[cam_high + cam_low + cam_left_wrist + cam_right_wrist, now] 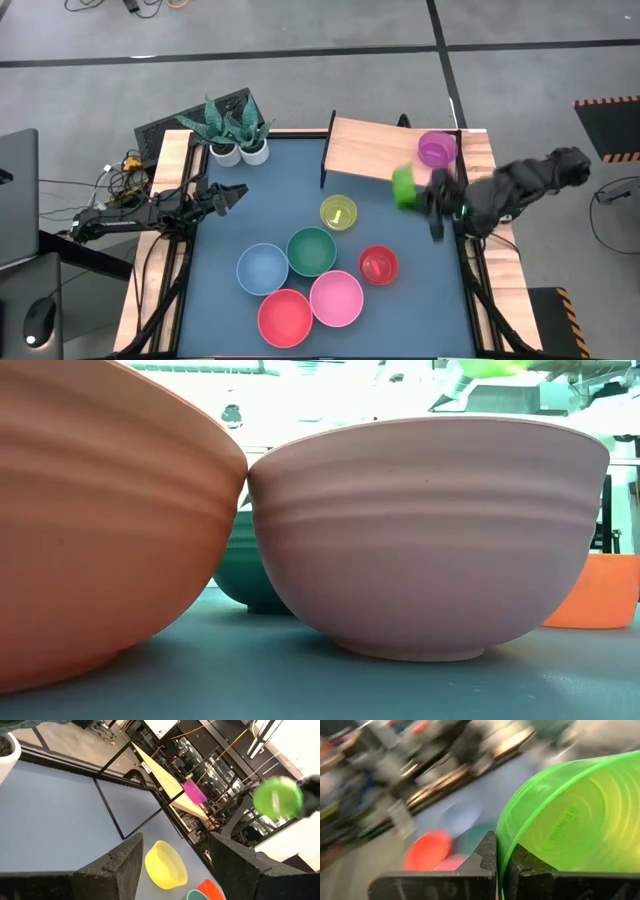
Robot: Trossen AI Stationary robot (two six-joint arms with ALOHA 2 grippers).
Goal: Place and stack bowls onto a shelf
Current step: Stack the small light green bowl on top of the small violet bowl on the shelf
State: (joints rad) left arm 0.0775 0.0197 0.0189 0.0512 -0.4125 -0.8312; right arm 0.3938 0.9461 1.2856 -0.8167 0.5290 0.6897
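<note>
My right gripper [424,194] is shut on a small green bowl [404,187], held in the air by the near edge of the light wood shelf [365,150]. A small purple bowl [437,149] stands on the shelf's right part. On the blue table rest a yellow bowl [339,213], a dark green bowl [311,251], a blue bowl [262,268], a small red bowl [378,265], a pink bowl [336,298] and a large red bowl [285,317]. My left gripper [228,197] waits open at the table's left side, touching nothing. My right gripper [499,851] pinches the green bowl's rim [506,837], with the thin wall running between the two fingers, one inside the bowl and one outside. The fingers reach it roughly level from the table's right side. The bowl is lifted clear and tipped onto its side.
Two white plant pots [240,150] stand at the far left corner of the table. The shelf's left half [350,145] is bare wood. In the low view the pink bowl [430,540] and the large red bowl [100,530] fill the front.
</note>
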